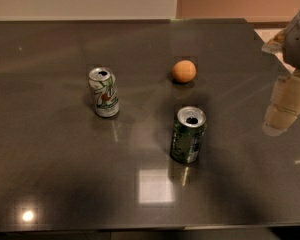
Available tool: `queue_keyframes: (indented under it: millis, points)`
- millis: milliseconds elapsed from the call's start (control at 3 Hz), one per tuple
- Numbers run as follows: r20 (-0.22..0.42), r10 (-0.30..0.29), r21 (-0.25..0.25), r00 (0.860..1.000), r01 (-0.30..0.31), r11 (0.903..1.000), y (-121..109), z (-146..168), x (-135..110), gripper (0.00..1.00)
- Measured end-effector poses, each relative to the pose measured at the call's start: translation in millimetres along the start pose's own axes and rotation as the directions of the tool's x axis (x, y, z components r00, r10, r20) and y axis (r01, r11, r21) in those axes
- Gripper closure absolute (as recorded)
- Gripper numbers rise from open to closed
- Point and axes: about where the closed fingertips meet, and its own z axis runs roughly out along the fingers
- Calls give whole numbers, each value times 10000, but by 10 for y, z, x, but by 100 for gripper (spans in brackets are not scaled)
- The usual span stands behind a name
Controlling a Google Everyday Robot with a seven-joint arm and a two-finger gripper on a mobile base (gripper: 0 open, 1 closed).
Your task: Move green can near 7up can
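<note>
**Green can stands apart from the 7up can; gripper off by the right edge**

The green can [188,135] stands upright on the dark, glossy worktop [50,174], a little right of the middle and closer to the near edge than to the far one. Its silver top faces up and shows a dark opening, and pale label patches run down its side.

The 7up can [103,91] is also upright, left of the middle and somewhat farther back. Its white side carries green swirls and a red spot, and its silver top is likewise open. The two cans are well apart, with bare worktop between them. The green can sits to the right of the 7up can and nearer the front edge.

An orange [183,71] lies behind the green can, toward the far edge and roughly in line with it. It touches neither can.

The gripper [285,106] hangs over the right edge of the worktop, about halfway between the far right and near right corners. It is pale and blocky, and part of it is cut off by the frame. It is well clear of the green can, the 7up can and the orange, and has hold of nothing. It is fully open.

A square patch of reflected light [155,186] lies on the worktop just in front of the green can, toward the near edge.
</note>
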Motion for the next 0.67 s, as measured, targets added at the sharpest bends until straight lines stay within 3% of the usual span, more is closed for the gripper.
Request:
queue_keyframes:
  millis: [667]
  points:
    - [521, -214, -364, 9984, 234, 9991, 62, 10, -109, 0]
